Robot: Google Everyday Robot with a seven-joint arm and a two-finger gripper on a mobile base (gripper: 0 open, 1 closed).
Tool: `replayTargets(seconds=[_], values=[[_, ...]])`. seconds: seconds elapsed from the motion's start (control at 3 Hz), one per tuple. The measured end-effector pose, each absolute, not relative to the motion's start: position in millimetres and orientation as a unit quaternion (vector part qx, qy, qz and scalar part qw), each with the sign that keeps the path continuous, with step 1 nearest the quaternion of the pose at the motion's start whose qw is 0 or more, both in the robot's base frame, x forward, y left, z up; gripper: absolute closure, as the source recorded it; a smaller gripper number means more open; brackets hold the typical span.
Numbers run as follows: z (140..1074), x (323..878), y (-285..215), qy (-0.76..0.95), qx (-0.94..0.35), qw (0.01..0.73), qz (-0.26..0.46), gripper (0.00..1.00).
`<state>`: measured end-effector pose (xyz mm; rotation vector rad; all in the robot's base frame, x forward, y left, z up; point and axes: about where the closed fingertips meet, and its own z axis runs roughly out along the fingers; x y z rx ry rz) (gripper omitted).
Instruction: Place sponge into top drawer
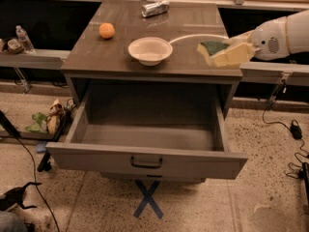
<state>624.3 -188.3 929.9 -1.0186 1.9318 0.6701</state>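
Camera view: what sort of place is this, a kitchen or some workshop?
Probably a robot test lab rather than a home: a blue tape X below the cabinet, loose cables, and a robot hand holding the sponge over the cabinet's right edge, above the open top drawer.

The white robot arm [289,33] runs off the right edge. Its pincer [231,53], above the right front corner of the brown wooden tabletop [106,57], clamps the green-topped yellow sponge [212,48], the two blurring into one shape. On the grey-brown wooden top drawer [145,161], the front panel hides the near strip of floor.
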Motion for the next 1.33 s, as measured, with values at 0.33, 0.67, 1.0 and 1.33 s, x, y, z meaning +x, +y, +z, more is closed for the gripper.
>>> replayTargets(seconds=[0.33, 0.67, 1.0, 1.33], values=[[914, 592, -149, 0.750, -0.392, 0.396, 0.358, 1.00], [914, 592, -150, 0.750, -0.392, 0.396, 0.357, 1.00], [904, 582, -133, 0.750, -0.399, 0.384, 0.361, 1.00], [889, 559, -102, 0.751, -0.405, 0.375, 0.362, 1.00]])
